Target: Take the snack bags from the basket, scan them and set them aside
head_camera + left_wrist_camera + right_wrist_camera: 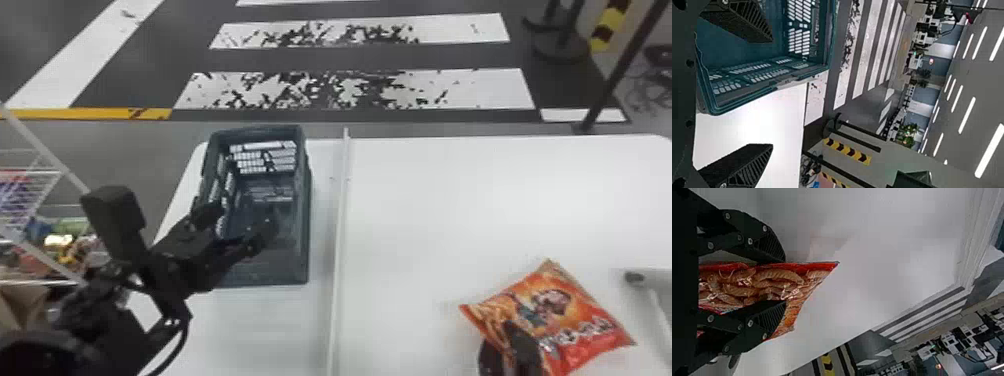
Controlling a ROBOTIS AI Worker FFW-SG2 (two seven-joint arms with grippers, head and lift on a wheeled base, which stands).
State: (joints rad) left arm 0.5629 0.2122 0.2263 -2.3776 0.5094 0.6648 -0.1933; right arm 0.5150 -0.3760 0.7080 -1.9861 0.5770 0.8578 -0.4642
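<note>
Head view: snack bag [580,310] over the near right part of the tabletop [425,200], well apart from the far edge; whether it touches the top, I cannot tell. My right gripper [500,336] is the nearer one and has it clamped by the near left part. From there the bag reaches away toward a pale object with a dark round tip [634,278], just beside it on the right; possibly the scanner, identity unsettled. Long axis: weakly marked, the outline being squarish; I read it slantwise, from far left to near right. Orange-red print, pictured face upward. My left gripper [236,227] is at the basket [307,220], which stands by the tabletop's left edge.

Left wrist view: my left fingers are wide apart, nothing between them, one before the basket's inside, the other before white tabletop.

Right wrist view: bag pinched between both fingers, red margin along one finger, a corner jutting past the tips. Brown, curled snack pieces pictured on this side. Judgement: scanning next calls for turning the code, wherever it sits, toward the reader without loosening my hold.
</note>
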